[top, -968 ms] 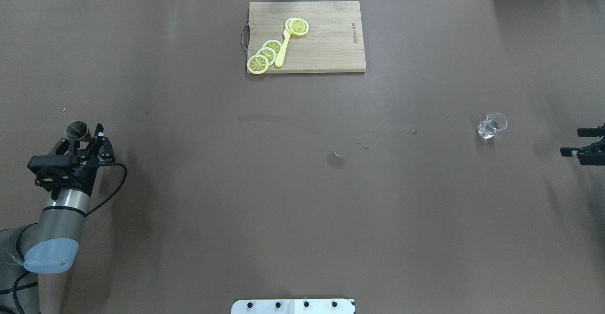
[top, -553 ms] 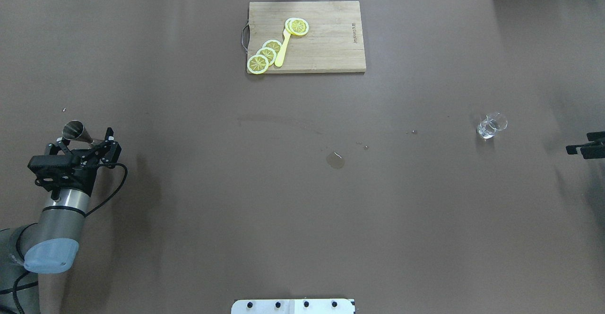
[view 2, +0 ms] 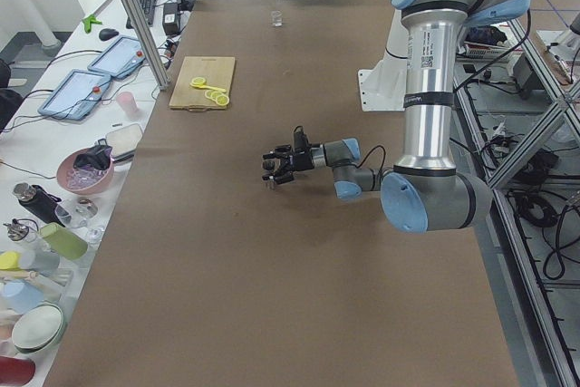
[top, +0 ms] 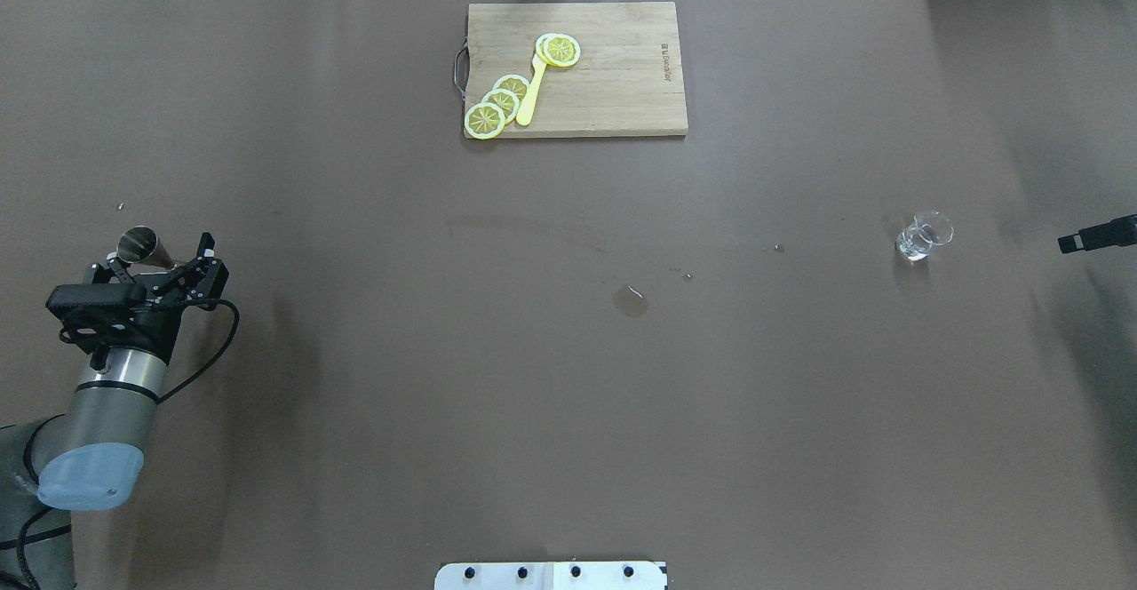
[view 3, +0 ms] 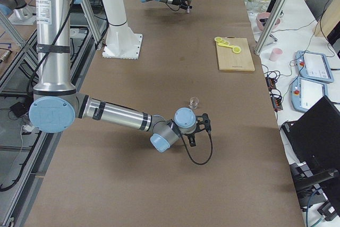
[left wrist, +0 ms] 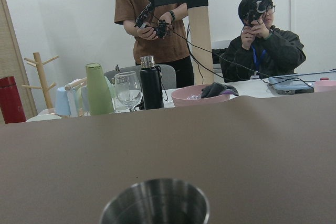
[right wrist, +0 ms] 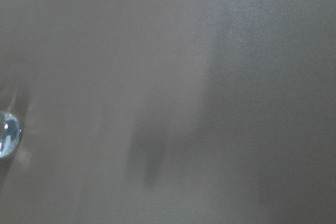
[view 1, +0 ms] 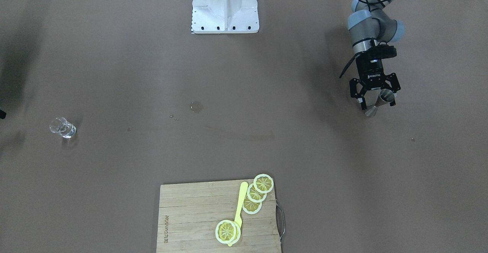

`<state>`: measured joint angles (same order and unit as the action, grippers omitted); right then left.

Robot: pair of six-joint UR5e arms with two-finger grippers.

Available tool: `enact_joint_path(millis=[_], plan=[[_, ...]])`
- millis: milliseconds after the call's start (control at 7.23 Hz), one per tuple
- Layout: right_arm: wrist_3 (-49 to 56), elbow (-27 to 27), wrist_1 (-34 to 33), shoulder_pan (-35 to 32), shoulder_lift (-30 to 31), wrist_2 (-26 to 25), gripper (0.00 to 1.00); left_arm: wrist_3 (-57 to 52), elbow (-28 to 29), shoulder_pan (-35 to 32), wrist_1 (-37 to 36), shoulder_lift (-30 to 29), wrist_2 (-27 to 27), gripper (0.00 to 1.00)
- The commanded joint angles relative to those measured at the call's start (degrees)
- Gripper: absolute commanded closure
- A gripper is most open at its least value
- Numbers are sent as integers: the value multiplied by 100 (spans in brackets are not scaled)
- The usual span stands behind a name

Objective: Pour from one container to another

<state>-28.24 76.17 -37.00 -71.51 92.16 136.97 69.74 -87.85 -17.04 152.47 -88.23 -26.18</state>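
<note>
Well, you have just let go. Nearest the robot, on the left, the left gripper (view 1: 376, 102) has spread its fingers wide since a second ago and eased back a touch. The small steel double-cone jigger (top: 137, 243) now stands upright and free on the brown table (top: 568, 448), between the fingers but, as far as you can see, pinched by neither. A little farther out on the right, the right gripper (top: 1094, 237) has slid off towards the table's far edge. Only a dark sliver of it shows from overhead, and you cannot tell whether its fingers are apart or together. It has left the small clear glass (top: 924, 236) standing alone, well apart from the jigger across the width of the table, with a wet patch (top: 631, 301) near the middle. Together that reads as the pour being over and both containers set down, though what the glass holds is too small to judge. As for pose, your left arm reaches out low from the near left corner, wrist about level, so its camera looks over the jigger's rim to the far side. The right arm lies stretched low along the table, its wrist camera facing the tabletop with the glass just in view. At the far edge the wooden cutting board (top: 622, 83) has not moved.
</note>
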Motion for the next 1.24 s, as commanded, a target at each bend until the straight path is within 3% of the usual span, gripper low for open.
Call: enact_joint_path(millis=[0,415,553,692,968,1107], plan=[[20,616,-1548,-73,74,-47,2,-380,-310,-97,247,182,-150,2],[20,899,-3134,-293,-31,-13,2,-1005,-1091,-124,661,806,-379,2],[3,1048,-4008,-441,-266,-108,2,-1258,-1389,-228,661,842,-701,2],[11,1102,-4365,-539,-382,-249,1,-1487,-1723,-386,600,834,-1253,2],[238,1163,-4430,-811,-400,-294,0,-1612,-1875,-738,460,720,-2447,2],[492,1207,-4439,-960,-348,-294,0,-1612,-1928,-1044,242,511,-3315,2]])
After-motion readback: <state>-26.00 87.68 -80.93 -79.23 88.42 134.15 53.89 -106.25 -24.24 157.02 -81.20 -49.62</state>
